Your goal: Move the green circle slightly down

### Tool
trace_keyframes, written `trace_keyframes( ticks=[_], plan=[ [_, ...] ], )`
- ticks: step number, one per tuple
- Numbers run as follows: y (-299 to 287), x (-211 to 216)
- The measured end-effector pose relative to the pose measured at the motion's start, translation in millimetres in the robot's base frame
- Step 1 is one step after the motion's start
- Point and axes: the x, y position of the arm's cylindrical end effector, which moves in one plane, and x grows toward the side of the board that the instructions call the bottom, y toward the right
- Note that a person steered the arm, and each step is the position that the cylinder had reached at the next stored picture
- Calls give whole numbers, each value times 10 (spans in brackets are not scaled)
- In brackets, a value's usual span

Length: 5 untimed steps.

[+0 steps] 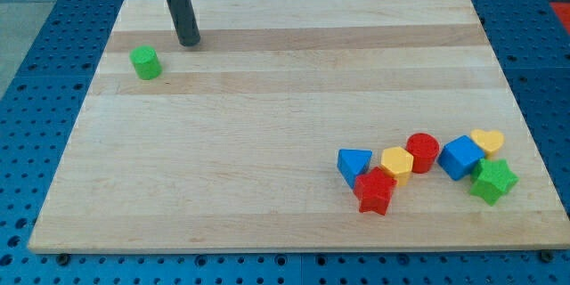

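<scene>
Blue perforated matting surrounds the pale wooden counter, whose four edges all show. Near the counter's upper left corner sits the green circle, close to the left edge and well apart from every other block. My tip rests just to the upper right of it, near but not touching. No jaws exist on this rod, so nothing is pinched. Below the green circle the wood lies open all the way to the bottom edge. Other blocks cluster at the lower right: a blue triangle, a red star, a yellow hexagon, a red circle, a blue cube, a yellow heart and a green star, mostly touching neighbours. No readable writing or labels appear anywhere.
</scene>
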Motion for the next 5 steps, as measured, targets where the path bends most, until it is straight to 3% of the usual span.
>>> trace_keyframes(
  ticks=[2, 5],
  plan=[
    [-461, 60],
    [-435, 138]
  ],
)
